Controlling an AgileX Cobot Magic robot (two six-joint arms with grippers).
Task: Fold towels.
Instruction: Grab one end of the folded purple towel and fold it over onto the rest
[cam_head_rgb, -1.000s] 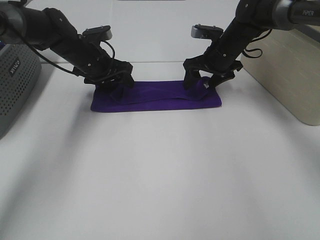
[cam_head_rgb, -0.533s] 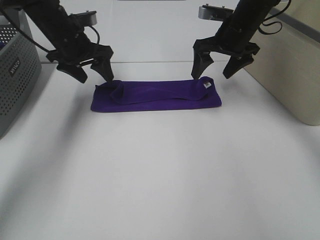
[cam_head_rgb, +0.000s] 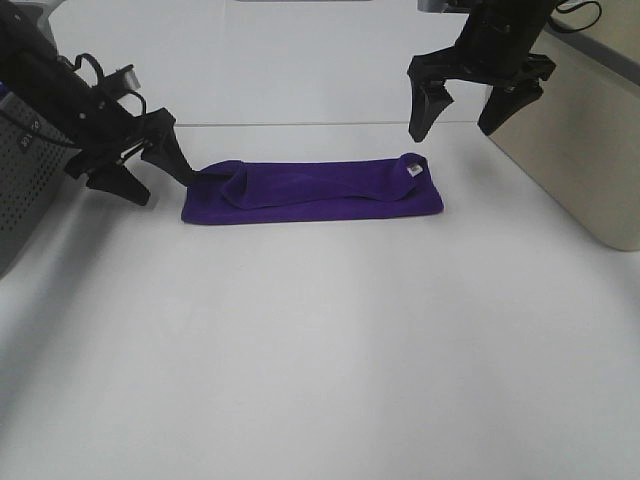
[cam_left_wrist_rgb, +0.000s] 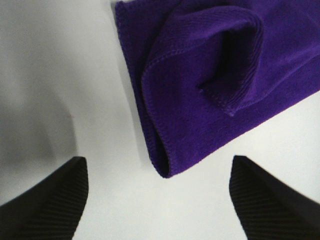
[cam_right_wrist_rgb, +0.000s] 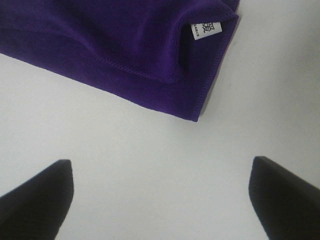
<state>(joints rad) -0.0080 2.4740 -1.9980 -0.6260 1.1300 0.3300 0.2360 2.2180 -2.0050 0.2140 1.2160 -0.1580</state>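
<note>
The deep purple towel (cam_head_rgb: 312, 192) lies on the white table folded into a long narrow strip, with its small white tag (cam_head_rgb: 415, 171) at the right end. Its left end has a bunched fold (cam_left_wrist_rgb: 220, 65); the tag also shows in the right wrist view (cam_right_wrist_rgb: 203, 30). My left gripper (cam_head_rgb: 150, 170) is open and empty, low beside the towel's left end. My right gripper (cam_head_rgb: 470, 118) is open and empty, raised above and behind the towel's right end.
A grey perforated basket (cam_head_rgb: 28, 185) stands at the far left edge. A large beige box (cam_head_rgb: 590, 150) stands at the right, close to my right arm. The white table (cam_head_rgb: 320, 340) stretches out in front of the towel.
Both grippers moved away from the towel ends. The left arm swung out to the left; the right rose and drew back to the right. The towel stayed put.
</note>
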